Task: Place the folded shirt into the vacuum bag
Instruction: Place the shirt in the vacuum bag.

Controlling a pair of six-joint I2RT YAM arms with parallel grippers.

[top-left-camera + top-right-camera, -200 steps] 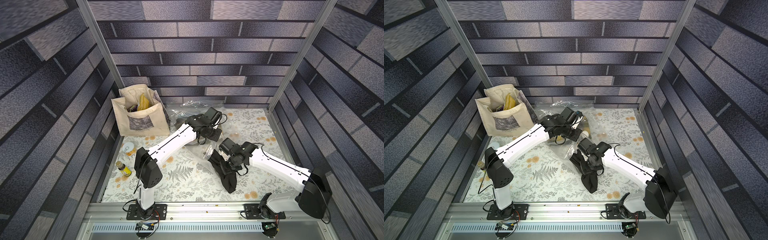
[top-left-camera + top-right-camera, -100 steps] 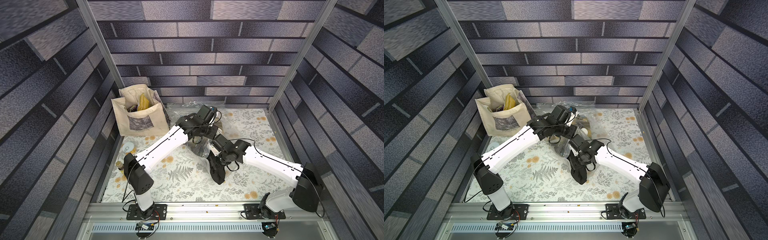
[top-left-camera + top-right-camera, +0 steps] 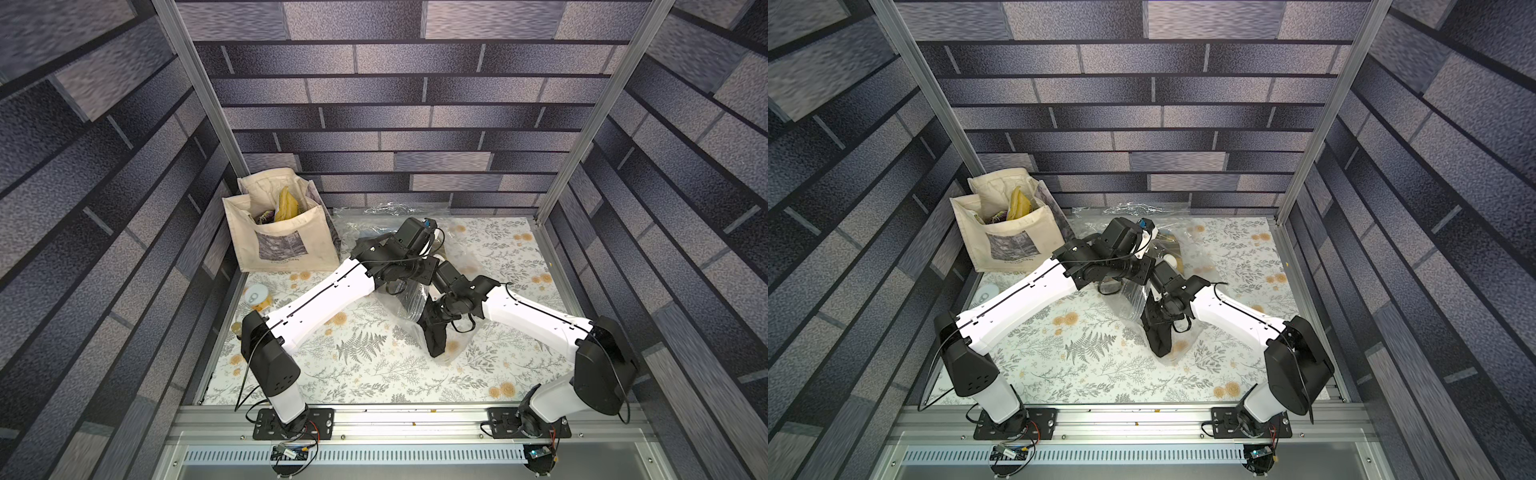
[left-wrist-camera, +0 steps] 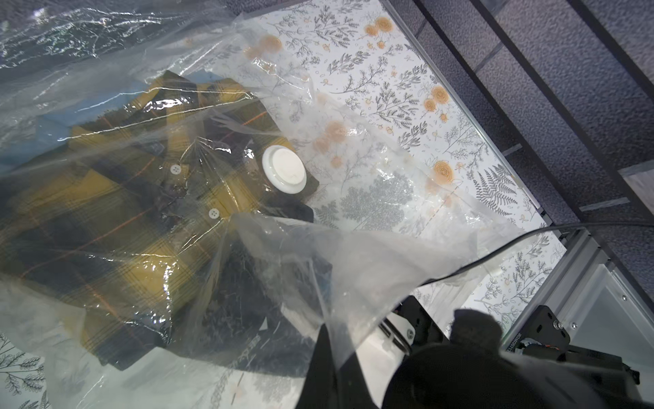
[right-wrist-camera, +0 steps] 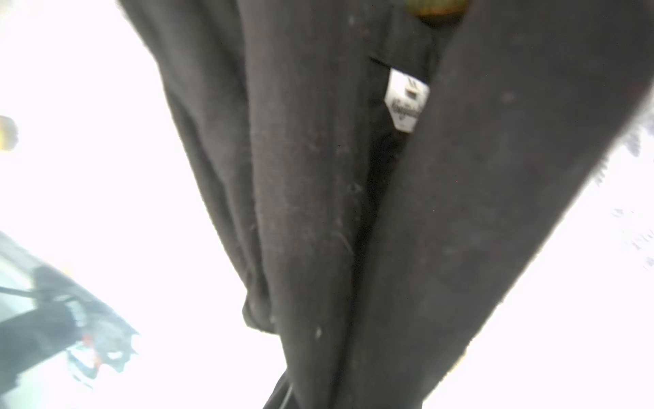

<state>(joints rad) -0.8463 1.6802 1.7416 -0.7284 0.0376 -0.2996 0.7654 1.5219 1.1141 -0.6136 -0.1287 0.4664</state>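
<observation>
Shirt (image 3: 435,340) hangs from our right gripper (image 3: 436,311), jaws clamped on it; our left gripper (image 4: 320,354) pinches the bag (image 4: 354,255).

An enclosure is shown from above, lined on three sides with wall panels (image 3: 415,104) printed in a grey brick pattern and framed by aluminium posts (image 3: 207,95). The tabletop (image 3: 365,374) is covered in a pale fern-and-flower print and bounded at the front by a metal rail (image 3: 415,419). Even light is cast.
</observation>
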